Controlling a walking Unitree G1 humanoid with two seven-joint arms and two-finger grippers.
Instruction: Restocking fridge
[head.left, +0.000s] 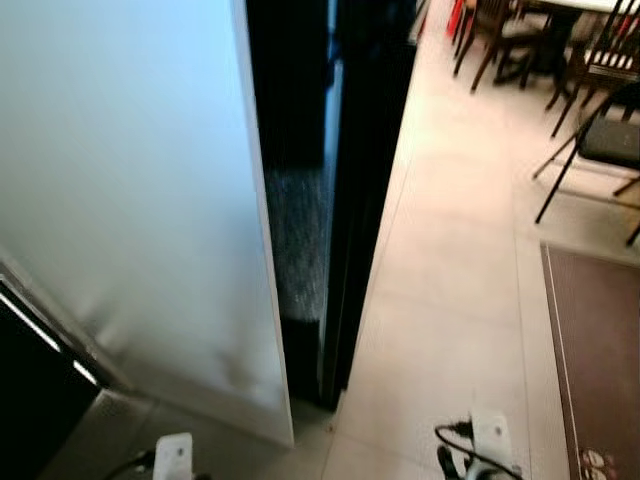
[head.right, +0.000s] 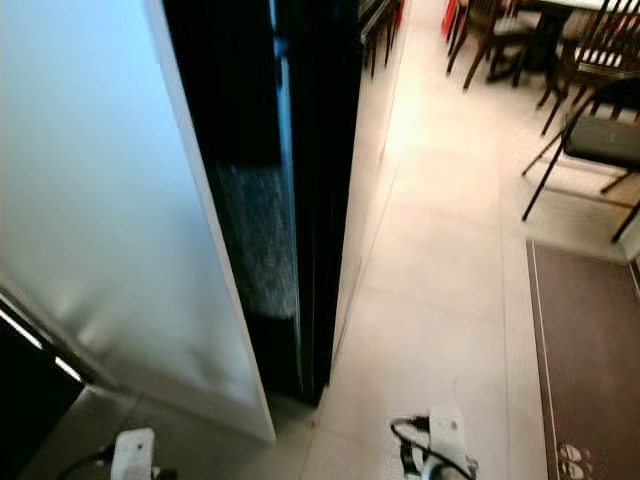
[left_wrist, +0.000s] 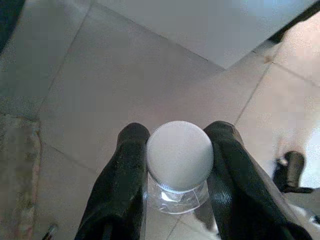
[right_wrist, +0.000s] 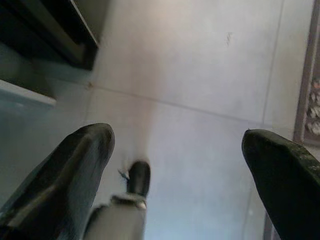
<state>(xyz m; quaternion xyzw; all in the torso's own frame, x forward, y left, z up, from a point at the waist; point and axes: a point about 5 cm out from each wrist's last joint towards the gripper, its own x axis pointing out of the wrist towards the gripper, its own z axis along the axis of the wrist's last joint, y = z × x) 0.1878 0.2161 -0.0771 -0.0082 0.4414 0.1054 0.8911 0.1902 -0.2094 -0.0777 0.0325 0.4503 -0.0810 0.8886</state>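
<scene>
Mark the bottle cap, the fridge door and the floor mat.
bottle cap (left_wrist: 180, 153): left wrist view, centre of the white top, between the left pincer's fingers.
fridge door (head.left: 130, 200): left eye view, middle of the pale open panel.
floor mat (head.left: 600, 340): left eye view, brown surface.

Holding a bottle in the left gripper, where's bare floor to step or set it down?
Bare tiled floor runs between the open fridge door and the brown mat. Farther ahead it's crowded with chairs. The left gripper grips the white-capped bottle; the right gripper is open.
</scene>
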